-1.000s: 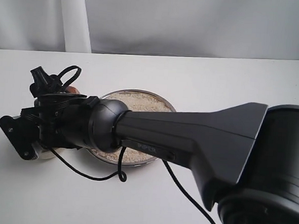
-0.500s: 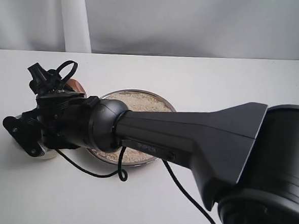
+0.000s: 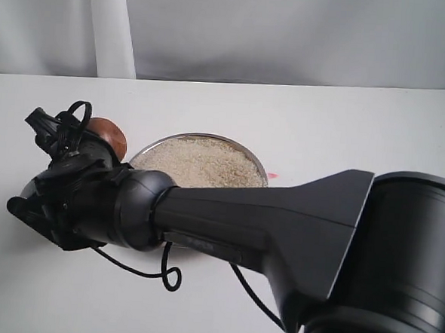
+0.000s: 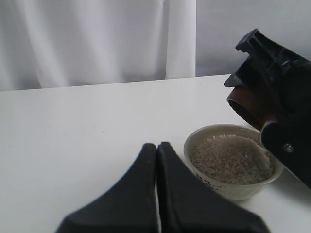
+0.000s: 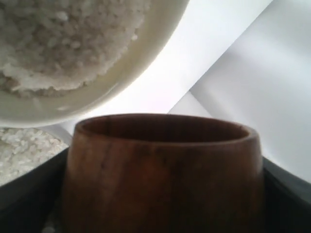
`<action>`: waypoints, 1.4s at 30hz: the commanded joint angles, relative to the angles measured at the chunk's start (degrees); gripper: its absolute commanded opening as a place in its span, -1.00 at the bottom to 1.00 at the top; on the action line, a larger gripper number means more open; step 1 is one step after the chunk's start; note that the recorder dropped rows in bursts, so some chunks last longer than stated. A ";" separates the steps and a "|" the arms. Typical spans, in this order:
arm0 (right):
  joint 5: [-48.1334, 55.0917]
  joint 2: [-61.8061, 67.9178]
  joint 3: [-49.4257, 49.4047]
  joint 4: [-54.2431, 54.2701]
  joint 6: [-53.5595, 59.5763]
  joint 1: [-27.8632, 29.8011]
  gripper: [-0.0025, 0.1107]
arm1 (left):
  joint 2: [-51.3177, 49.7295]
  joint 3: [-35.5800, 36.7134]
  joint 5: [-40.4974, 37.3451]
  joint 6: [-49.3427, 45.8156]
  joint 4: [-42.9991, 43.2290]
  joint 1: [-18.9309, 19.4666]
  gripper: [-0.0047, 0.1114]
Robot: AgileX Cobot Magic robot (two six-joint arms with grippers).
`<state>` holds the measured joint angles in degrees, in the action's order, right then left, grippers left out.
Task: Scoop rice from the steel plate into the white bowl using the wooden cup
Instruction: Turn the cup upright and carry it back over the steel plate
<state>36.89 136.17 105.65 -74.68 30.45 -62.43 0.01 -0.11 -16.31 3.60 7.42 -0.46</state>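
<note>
Clearly one wooden cup (image 5: 163, 160) hung tipped by the single white bowl's (image 4: 232, 193) rim, its mouth turned toward the rice (image 4: 228, 158) heaped inside, clamped between the right gripper's (image 5: 160, 204) fingers. One steel plate (image 3: 258, 159) nearby held a second rice heap. The left gripper's (image 4: 157, 160) fingers were pressed together, empty, over open white table (image 4: 73, 126).

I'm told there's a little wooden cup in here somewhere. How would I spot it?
Find the wide steel plate full of rice mid-table. Just off its left edge in the exterior view, at the tip of the big black arm, is the wooden cup. It is the only glossy reddish-brown vessel; the white bowl near it is cream.
</note>
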 commanded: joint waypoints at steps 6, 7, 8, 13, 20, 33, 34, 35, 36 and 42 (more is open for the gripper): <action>1.74 -0.33 0.46 -6.46 -3.61 -0.95 -0.96 | -0.01 0.11 0.65 0.27 -0.47 -0.18 -0.92; 1.49 -0.43 0.46 -6.56 -4.29 -0.95 -0.96 | -0.01 0.11 0.65 0.27 -0.47 -0.18 -0.92; 1.51 -0.59 0.46 -6.56 -5.45 -0.95 -0.96 | -0.01 0.11 0.65 0.27 -0.47 -0.18 -0.92; 1.51 -0.85 0.46 -5.55 -16.62 -0.95 -0.96 | -0.01 0.11 0.65 0.27 -0.47 -0.18 -0.92; -3.67 -6.20 0.46 13.41 -18.14 0.21 -0.96 | -0.01 0.11 0.65 0.27 -0.47 -0.18 -0.92; 0.32 -20.24 0.46 62.41 7.80 10.88 -0.96 | -0.01 0.11 0.65 0.27 -0.47 -0.18 -0.92; 2.12 -21.10 0.46 65.42 10.05 12.02 -0.96 | -0.01 0.11 0.65 0.27 -0.47 -0.18 -0.92; 3.77 -21.83 0.46 67.54 11.38 12.90 -0.96 | -0.01 0.11 0.65 0.27 -0.47 -0.18 -0.92; 5.94 -22.34 0.46 68.76 12.35 14.01 -0.96 | -0.01 0.11 0.65 0.27 -0.47 -0.18 -0.92; 18.05 -23.69 0.46 69.38 13.18 19.87 -0.96 | -0.01 0.11 0.65 0.27 -0.47 -0.18 -0.92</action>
<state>50.03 113.40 105.65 -6.19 42.70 -44.85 0.01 -0.11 -16.31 3.60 7.42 -0.46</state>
